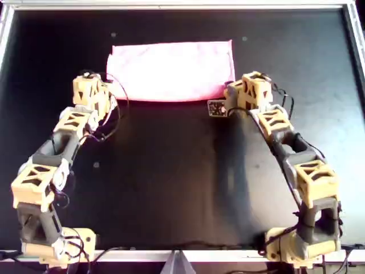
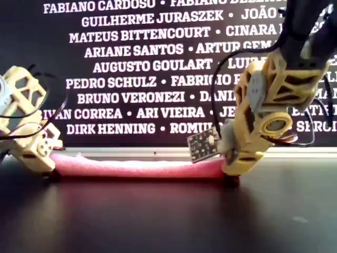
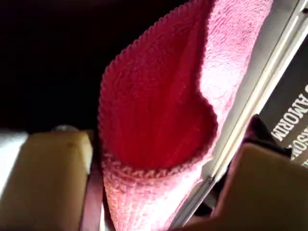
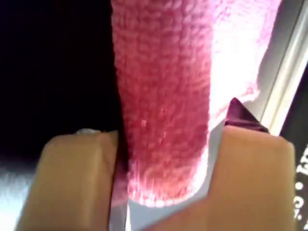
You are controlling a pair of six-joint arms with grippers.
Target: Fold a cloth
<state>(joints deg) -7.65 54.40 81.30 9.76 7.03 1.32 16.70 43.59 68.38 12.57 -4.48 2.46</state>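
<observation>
Near edge, left gripper: fingers open around the cloth at one corner.
Near edge, right gripper: open at the other corner.
Cloth: folded strip on the far counter.
Handling: likely light, limp; grip corners.

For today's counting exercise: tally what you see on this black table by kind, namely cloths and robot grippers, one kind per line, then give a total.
Pink cloth: 1
Grippers: 2, the left gripper and the right gripper
Total: 3
</observation>
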